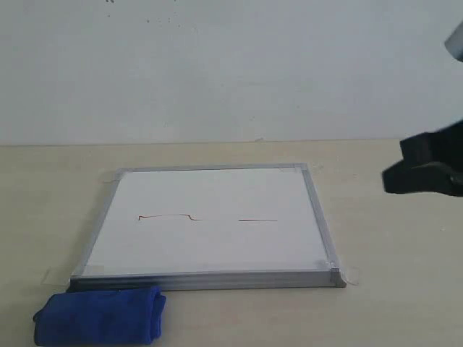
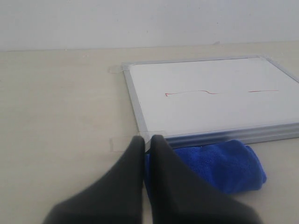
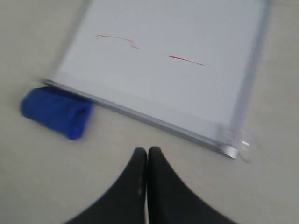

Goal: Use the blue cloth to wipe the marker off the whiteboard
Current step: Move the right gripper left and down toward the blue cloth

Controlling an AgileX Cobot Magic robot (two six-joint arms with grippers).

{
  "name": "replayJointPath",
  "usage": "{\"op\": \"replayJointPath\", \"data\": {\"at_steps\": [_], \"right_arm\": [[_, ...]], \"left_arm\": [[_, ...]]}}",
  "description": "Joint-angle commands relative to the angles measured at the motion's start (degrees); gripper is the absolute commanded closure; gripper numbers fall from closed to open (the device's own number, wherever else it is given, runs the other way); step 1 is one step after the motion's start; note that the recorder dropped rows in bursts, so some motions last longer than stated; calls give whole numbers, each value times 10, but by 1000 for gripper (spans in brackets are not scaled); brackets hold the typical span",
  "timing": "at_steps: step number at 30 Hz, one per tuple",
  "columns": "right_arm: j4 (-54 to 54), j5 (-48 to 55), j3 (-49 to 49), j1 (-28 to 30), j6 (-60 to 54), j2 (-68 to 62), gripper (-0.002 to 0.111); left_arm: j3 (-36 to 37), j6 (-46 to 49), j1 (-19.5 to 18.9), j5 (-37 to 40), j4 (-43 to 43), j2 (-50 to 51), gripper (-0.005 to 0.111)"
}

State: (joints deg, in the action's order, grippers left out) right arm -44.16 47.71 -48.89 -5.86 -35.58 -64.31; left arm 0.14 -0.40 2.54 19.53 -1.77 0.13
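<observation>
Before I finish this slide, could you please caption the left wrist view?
Shut left gripper near the blue cloth, which lies beside the whiteboard with two marker strokes unwiped.

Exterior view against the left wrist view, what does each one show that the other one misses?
Only the exterior view shows the right gripper and all four corners of the whiteboard. Only the left wrist view shows the left gripper, jaws together, empty. Both show the marker strokes and the blue cloth by the board's near edge.
</observation>
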Motion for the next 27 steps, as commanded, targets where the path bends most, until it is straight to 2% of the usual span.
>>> {"op": "replayJointPath", "data": {"at_steps": [1,3,5,11,13,16,22,24,27], "right_arm": [[-225,77,-29,0,-224,-38,109],[-299,102,-36,0,-307,-53,109],[-316,123,-45,0,-347,-66,109],[-318,187,-65,-4,-337,-101,109],[-317,223,-76,-26,-344,-120,109],[-300,214,-89,-91,-343,-135,109],[-174,-106,-89,-237,-244,-135,109],[-112,-167,-89,-279,-205,-135,109],[-72,-194,-89,-321,-158,-137,109]], "left_arm": [[-1,1,0,-3,-6,-1,103],[-1,1,0,-3,-6,-1,103],[-1,1,0,-3,-6,-1,103],[-1,1,0,-3,-6,-1,103],[-1,1,0,-3,-6,-1,103],[-1,1,0,-3,-6,-1,103],[-1,1,0,-3,-6,-1,103],[-1,1,0,-3,-6,-1,103],[-1,1,0,-3,-6,-1,103]]}}
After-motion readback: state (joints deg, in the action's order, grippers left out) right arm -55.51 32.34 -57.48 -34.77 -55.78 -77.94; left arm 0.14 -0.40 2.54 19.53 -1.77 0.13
